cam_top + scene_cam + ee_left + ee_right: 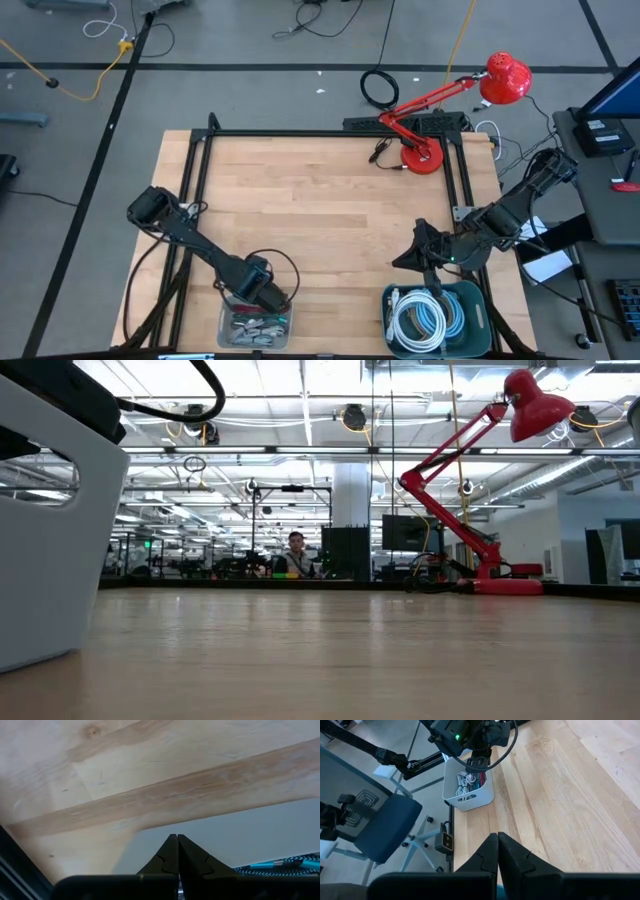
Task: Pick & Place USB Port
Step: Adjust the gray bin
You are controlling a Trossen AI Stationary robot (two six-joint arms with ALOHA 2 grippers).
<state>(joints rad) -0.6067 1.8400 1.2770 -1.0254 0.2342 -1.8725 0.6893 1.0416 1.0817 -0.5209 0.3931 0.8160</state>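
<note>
Hovering over the white bin (257, 325) of USB parts at the counter's (320, 200) near edge, the left gripper (268, 296) has its jaws closed and empty. The right gripper (412, 255), jaws also closed, sits just above the teal bin (436, 318) of coiled cables. A red lamp (430, 125) stands at the far edge; the counter's middle lies open.

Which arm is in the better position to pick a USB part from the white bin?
The left. Its gripper hangs directly over the white bin of parts, fingers shut. The right gripper is beside the teal bin of cables.
</note>
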